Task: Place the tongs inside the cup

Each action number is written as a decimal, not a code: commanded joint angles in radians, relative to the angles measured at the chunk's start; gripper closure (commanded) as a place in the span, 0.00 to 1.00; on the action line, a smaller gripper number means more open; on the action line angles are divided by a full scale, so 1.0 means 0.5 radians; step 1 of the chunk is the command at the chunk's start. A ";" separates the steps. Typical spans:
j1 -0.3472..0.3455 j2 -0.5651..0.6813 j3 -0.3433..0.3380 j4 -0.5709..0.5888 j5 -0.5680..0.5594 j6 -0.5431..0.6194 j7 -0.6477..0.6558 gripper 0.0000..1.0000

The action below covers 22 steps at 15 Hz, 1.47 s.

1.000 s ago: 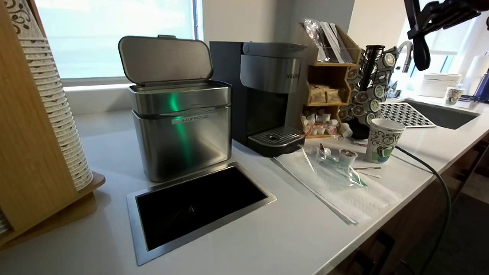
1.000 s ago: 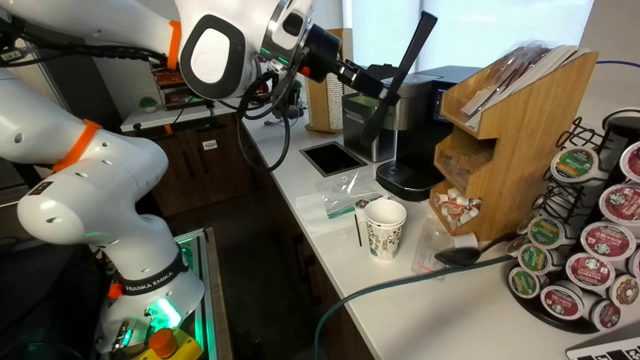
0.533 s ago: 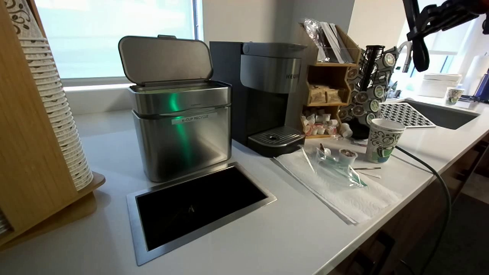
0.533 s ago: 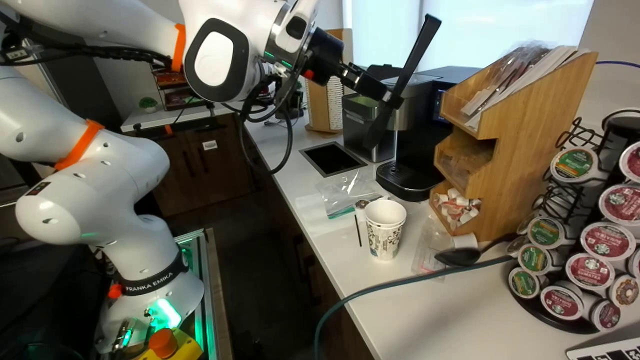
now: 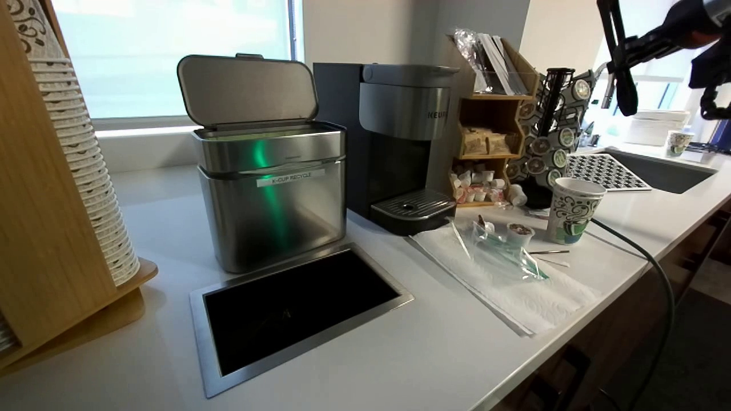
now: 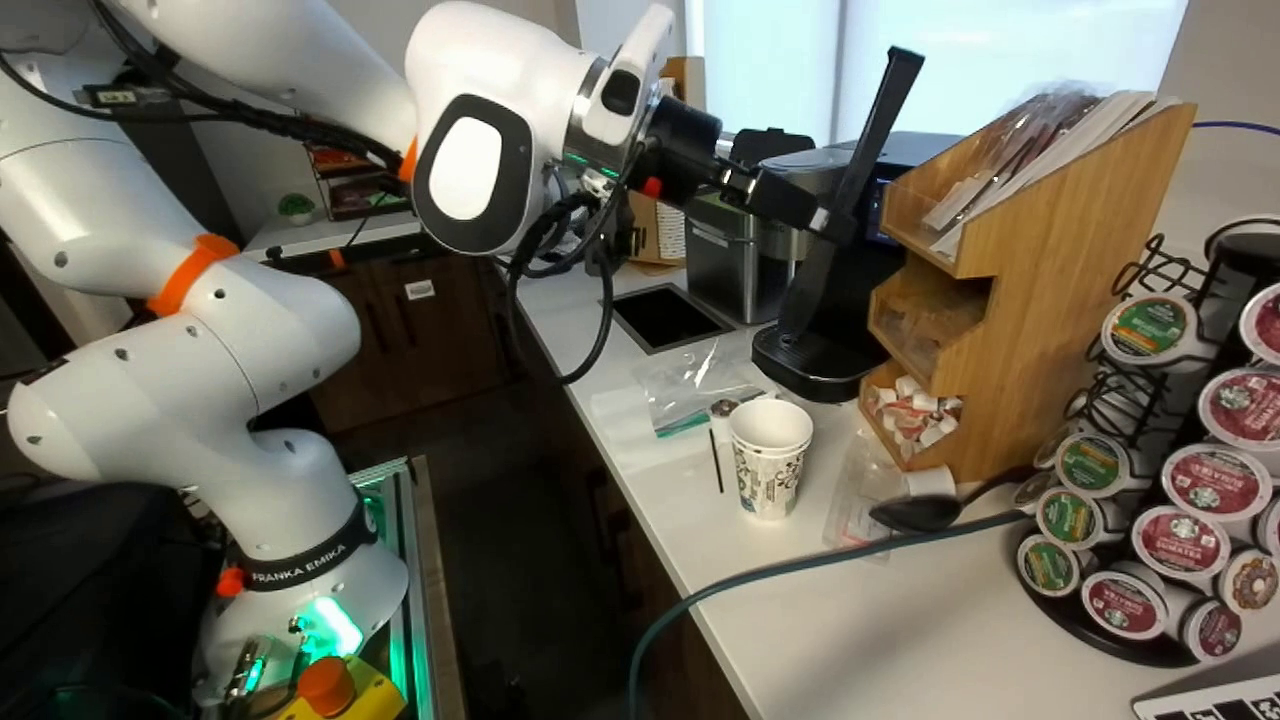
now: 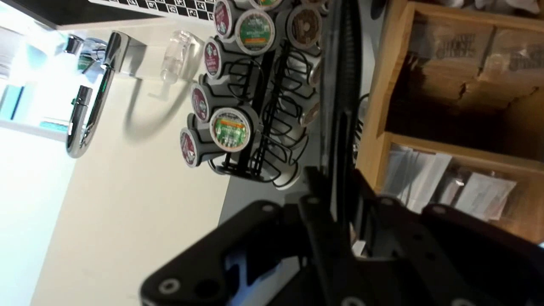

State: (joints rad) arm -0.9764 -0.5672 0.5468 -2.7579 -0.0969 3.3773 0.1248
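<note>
Moved in the last half second: the robot arm, shifted toward the wooden organizer and slightly lower, the tongs with it; the goods on the counter have stayed put.

Arm: white, orange-banded, reaching over the counter in front of me.
Organizer: tiered, stocked with packets and small tubs, just beside the coffee machine.
Steel bin: lid raised, next to that machine.
Pod carousel: black, loaded, on the organizer's other side; in the wrist view the tongs show between the two.
Hose: green, crossing the counter near the cup.
Paper towel: flat, a clear bag lying on it.
Tongs: long, dark, tilted, in the air, well apart from the cup.
Gripper: clenched around the tongs near mid-length.
Cup: white paper, green logo, upright on the counter.
Black spoon: bowl beside the hose.
Stirrer: thin, dark, just beside the cup.
</note>
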 commanded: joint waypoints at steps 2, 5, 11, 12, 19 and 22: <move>-0.387 0.078 0.466 0.000 0.033 -0.019 0.043 0.95; -0.537 0.083 0.694 0.000 0.028 -0.064 0.070 0.95; -0.580 0.100 0.794 0.001 0.006 -0.068 0.052 0.81; -0.585 0.097 0.807 0.001 0.006 -0.077 0.054 0.81; -0.544 0.165 0.825 0.011 0.016 0.041 0.127 0.95; -0.596 0.170 0.902 0.015 0.017 0.163 0.169 0.95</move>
State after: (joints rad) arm -1.2517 -0.5009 0.9559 -2.7505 -0.0944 3.3988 0.1790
